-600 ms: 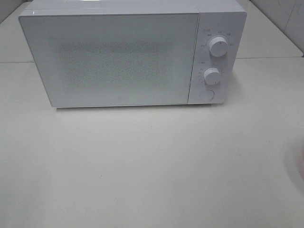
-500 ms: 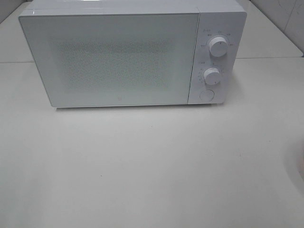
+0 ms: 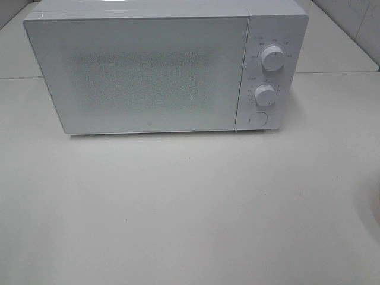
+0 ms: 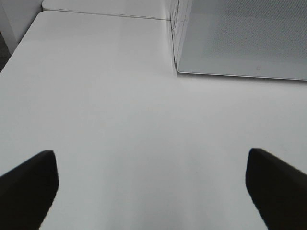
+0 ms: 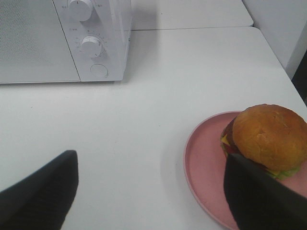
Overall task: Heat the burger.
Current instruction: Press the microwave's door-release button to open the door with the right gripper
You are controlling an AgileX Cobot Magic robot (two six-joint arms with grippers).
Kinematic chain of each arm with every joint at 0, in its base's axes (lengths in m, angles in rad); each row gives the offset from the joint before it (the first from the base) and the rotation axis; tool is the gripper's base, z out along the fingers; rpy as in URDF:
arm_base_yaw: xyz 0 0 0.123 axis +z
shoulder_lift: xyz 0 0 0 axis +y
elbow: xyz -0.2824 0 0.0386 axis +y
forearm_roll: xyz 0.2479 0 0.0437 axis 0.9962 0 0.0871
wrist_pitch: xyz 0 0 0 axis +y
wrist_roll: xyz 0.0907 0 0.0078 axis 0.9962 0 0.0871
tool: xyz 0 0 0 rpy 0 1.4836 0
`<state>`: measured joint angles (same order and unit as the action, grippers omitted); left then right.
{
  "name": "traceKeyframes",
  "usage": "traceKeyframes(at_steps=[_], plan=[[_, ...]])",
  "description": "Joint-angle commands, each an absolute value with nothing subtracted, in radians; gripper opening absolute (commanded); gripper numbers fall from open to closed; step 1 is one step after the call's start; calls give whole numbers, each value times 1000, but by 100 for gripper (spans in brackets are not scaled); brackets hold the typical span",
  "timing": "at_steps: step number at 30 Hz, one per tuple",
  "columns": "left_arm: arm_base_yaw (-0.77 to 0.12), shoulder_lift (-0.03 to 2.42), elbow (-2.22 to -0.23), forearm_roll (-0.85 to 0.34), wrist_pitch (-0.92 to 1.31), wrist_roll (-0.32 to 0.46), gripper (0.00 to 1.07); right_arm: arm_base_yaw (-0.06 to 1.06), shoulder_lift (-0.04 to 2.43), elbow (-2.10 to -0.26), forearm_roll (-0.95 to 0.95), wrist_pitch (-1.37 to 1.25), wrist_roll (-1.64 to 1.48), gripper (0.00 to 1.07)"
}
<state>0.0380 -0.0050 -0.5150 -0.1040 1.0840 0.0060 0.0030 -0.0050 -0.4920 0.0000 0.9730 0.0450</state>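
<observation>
Pink plate (image 5: 201, 158) holds the burger (image 5: 268, 136) by your right fingers (image 5: 41, 189); both these and the left fingers (image 4: 29, 184) gape empty. Nothing has moved; the microwave (image 3: 142, 71) door stays shut, so heating hasn't begun.

Wide-spread jaws on left gripper (image 4: 152, 191) and right gripper (image 5: 149, 194).

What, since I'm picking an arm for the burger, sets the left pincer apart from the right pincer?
The left pincer faces the table and a corner of the microwave, with no food in its view; the right pincer has the burger on its pink plate beside one of its fingers. The left pincer's fingers also look slightly wider apart than the right pincer's. Both are open and hold nothing.
</observation>
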Motion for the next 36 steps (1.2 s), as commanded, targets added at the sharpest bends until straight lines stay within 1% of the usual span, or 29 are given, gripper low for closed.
traceKeyframes(at_steps=[1, 10, 22, 31, 36], plan=[[37, -18, -514, -108, 1066, 5, 98, 0, -31, -499, -7, 954, 45, 75], [37, -18, -514, -108, 1066, 5, 98, 0, 95, -535, -8, 882, 45, 75], [37, -18, -514, -108, 1066, 5, 98, 0, 329, -532, -9, 634, 42, 75], [37, -18, -514, -108, 1066, 5, 98, 0, 510, -532, -81, 489, 42, 75], [37, -18, -514, -108, 1066, 5, 98, 0, 604, -532, -85, 411, 42, 75]])
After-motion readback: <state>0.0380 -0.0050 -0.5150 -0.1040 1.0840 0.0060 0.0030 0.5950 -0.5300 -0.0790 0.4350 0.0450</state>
